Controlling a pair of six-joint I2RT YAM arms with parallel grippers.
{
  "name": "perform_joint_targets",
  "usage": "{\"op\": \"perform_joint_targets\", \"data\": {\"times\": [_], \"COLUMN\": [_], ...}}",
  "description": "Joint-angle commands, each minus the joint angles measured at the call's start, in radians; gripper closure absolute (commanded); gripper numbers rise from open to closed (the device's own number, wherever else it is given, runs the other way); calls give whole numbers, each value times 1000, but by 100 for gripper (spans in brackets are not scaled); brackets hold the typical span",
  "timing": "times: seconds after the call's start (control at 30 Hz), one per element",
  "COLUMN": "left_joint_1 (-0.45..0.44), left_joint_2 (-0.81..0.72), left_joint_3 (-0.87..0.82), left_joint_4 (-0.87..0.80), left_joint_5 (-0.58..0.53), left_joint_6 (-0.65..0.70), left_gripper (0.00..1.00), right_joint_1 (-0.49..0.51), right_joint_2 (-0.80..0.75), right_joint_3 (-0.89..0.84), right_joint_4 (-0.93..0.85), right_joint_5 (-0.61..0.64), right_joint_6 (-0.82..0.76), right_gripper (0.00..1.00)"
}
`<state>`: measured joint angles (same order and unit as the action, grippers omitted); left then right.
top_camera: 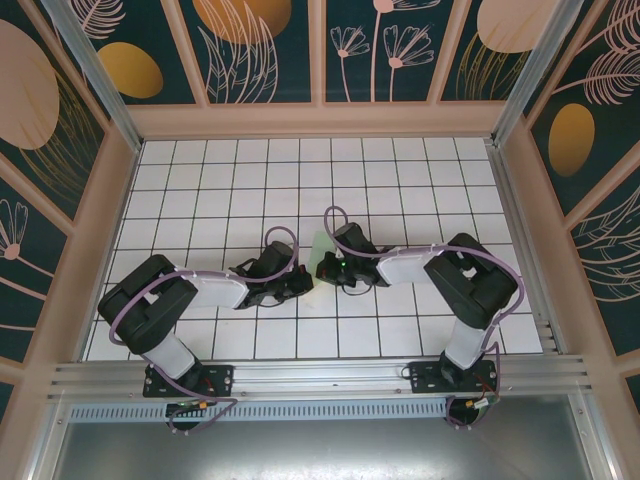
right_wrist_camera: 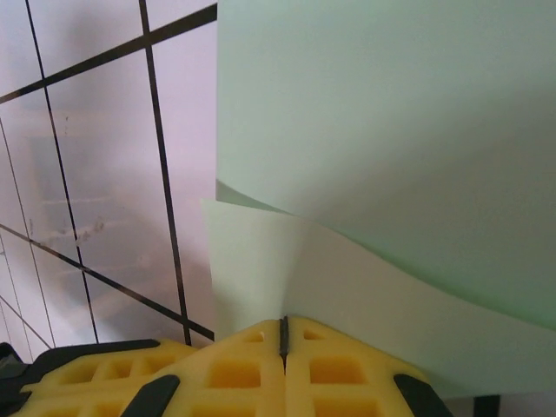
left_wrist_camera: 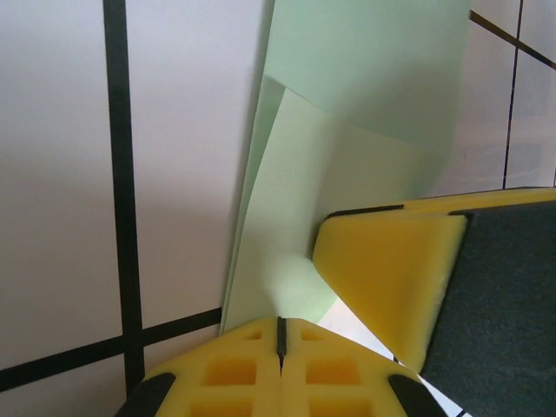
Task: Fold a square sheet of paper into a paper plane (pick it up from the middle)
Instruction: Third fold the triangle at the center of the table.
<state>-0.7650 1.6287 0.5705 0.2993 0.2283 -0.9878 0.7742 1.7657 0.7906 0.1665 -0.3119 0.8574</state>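
Paper (left_wrist_camera: 365, 104) pinched in both closed jaws

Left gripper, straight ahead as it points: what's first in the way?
The paper: left gripper looks shut on its edge, with folded layers right ahead. Depth past that is unclear.

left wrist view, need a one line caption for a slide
Left gripper shut on the folded mint-green sheet of paper above the white grid table.
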Motion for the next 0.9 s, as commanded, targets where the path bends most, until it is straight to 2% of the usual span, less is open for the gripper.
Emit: {"op": "perform_joint_targets", "data": {"times": [0.0,0.13,0.4,0.53,0.73,0.8,0.87], "left_joint_1": [-6,-7,-6,-6,-6,-7,-7], "left_joint_2": [45,45,37,29,1,-28,-55], "left_joint_3": [-18,-20,-50,-46,-9,29,67], "left_joint_4": [-147,-167,-179,-172,-160,-155,-153], "left_joint_5": [-10,-14,-18,-18,-24,-29,-44], "left_joint_6": [8,11,13,17,42,64,83], "left_gripper": [100,100,100,100,100,93,81], "right_joint_1": [2,-18,-197,-255,-270,-270,-271], "right_joint_2": [34,42,-26,-73,-211,-258,-295], "right_joint_3": [5,-2,-63,-64,-71,-92,-116], "right_joint_4": [-59,-91,-111,-147,-156,-131,-96], "right_joint_5": [11,27,61,87,86,58,25], "right_joint_6": [-30,-52,-126,-151,-151,-137,-123], "right_gripper": [100,100,100,100,100,100,94]}}
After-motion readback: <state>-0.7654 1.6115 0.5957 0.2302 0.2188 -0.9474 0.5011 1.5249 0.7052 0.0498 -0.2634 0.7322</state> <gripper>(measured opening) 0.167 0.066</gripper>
